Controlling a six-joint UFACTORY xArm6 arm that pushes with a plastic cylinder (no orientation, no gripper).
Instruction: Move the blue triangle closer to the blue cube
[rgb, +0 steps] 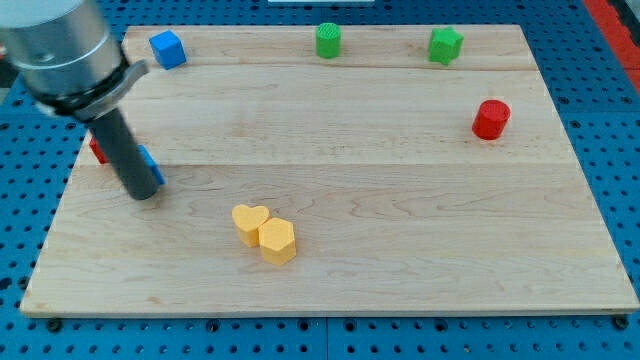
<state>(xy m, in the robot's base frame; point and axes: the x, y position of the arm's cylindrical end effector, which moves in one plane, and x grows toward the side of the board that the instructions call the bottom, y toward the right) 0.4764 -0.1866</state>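
Mostly hidden: blue triangle (150, 162), just a sliver showing beside my tip (144, 193) on its right, touching or nearly so. No hand here, so nothing open or closed, only the rod. Blue cube (167, 48) well apart toward the view's top. Red block (97, 150), shape unclear, peeking out behind the rod on its left. Risks, judged: off-centre contact spinning the triangle aside; rod dragging the red block along; overshoot off the tabletop (400, 250) near that edge.

The wooden worktop (400, 250) carries a blue cube (167, 48) near its top-left corner, a green cylinder (328, 40) and green star-like block (446, 44) along the top edge, a red cylinder (491, 119) by the right edge, a yellow heart (249, 223) touching a yellow hexagon (277, 241) near the bottom edge, and, by the left edge, a blue block (151, 163), possibly the triangle, and a red block (97, 150), both mostly hidden.
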